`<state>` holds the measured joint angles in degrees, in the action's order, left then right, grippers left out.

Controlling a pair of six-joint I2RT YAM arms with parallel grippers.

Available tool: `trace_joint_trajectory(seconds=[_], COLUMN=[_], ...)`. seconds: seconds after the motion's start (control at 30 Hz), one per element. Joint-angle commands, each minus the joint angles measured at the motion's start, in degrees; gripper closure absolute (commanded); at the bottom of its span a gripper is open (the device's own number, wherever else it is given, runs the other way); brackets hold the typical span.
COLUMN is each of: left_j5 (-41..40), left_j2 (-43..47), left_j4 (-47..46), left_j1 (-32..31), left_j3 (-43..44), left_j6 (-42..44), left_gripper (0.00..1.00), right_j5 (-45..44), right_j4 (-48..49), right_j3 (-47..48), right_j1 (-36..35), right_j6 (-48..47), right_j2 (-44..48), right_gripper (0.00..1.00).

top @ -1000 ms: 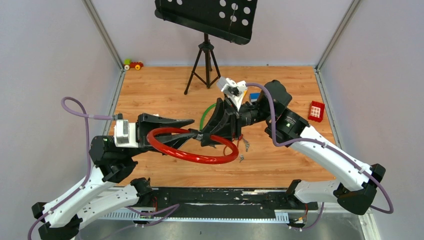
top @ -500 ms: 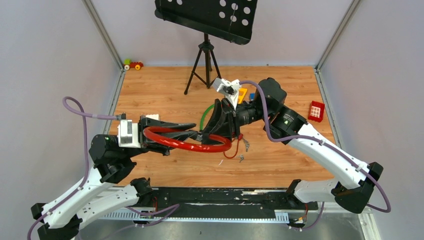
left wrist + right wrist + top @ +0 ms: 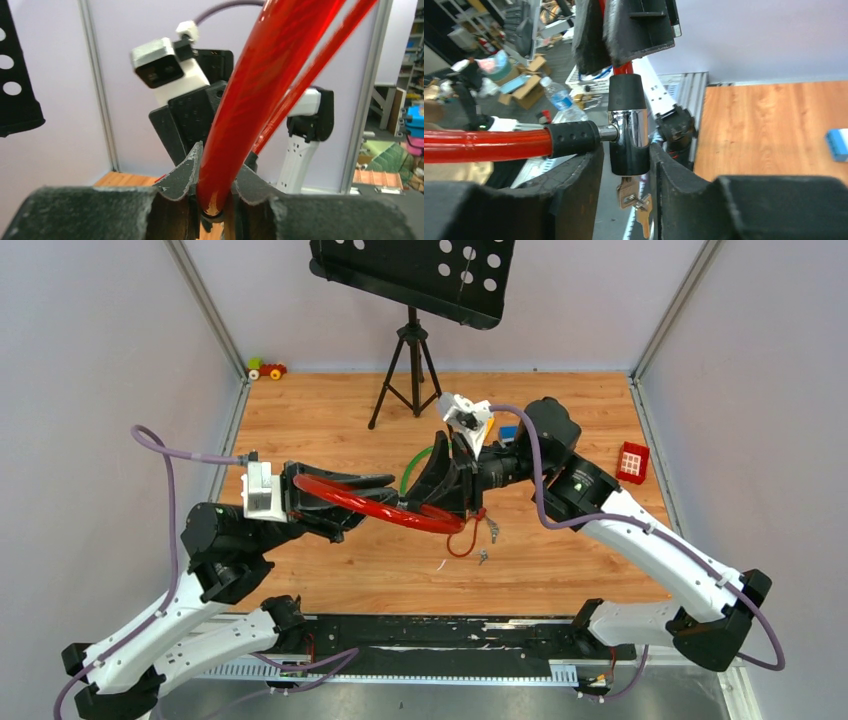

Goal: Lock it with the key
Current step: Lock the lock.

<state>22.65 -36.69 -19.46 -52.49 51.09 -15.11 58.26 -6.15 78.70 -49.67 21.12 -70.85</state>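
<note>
Two robot arms meet over a wooden counter [image 3: 330,410], holding a thick glossy red cable lock [image 3: 250,90] between them above it. The left gripper [image 3: 215,192] has its dark fingers closed tight on the red cable, which rises up and away from them. The right gripper [image 3: 626,150] has its fingers opening loosely around the lock's chrome and black cylinder body [image 3: 629,125], where a black-sleeved end of the red cable plugs in from the left. The small thin metal key [image 3: 628,192] sticks out below the bottom of that cylinder, in the narrow gap between the right fingers and just beneath the spot they surround. It touches neither finger. A second small key [image 3: 643,216] dangles from it on a ring. From above, a thin red cord [image 3: 462,545] lies looped on the counter just right of the right fingers, with tiny silvery metal pieces [image 3: 483,557] beside it, too small to identify.
</note>
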Motion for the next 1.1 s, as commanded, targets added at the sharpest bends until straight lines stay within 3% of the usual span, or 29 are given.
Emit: trace_joint_trajectory(seconds=[0.0,0.13,0.27,0.4,0.6,0.87,1.07], left_j5=[-6.65,-9.40,-10.45,-14.16,-13.77,-14.93,-14.87], left_j2=[-0.68,-1.05,-1.36,-1.46,-2.34,-2.48,-2.32], left_j4=[-8.84,-12.17,-14.43,-16.04,-16.39,-17.15,-17.74], left_j1=[-0.07,-0.07,-0.06,0.01,-0.06,-0.07,-0.07], left_j3=[0.33,-0.07,0.06,-0.16,0.58,0.00,0.06], left_j6=[-5.57,-6.92,-8.05,-10.92,-11.23,-11.83,-12.13], left_gripper=[1.00,1.00,1.00,1.00,1.00,1.00,1.00], right_j5=[-4.85,-7.08,-7.70,-15.49,-27.36,-28.18,-26.66], right_j4=[9.48,16.94,20.65,23.01,30.66,37.98,35.26], right_j3=[-3.54,-8.07,-10.89,-14.28,-20.42,-22.05,-22.82], right_j1=[0.19,0.20,0.13,-0.01,-0.25,-1.01,-1.98], right_j6=[-4.27,-5.22,-6.84,-10.03,-16.27,-19.23,-22.74], right_j2=[4.71,6.39,8.19,10.81,14.64,14.37,14.51], right_gripper=[0.48,0.31,0.25,0.24,0.27,0.38,0.49])
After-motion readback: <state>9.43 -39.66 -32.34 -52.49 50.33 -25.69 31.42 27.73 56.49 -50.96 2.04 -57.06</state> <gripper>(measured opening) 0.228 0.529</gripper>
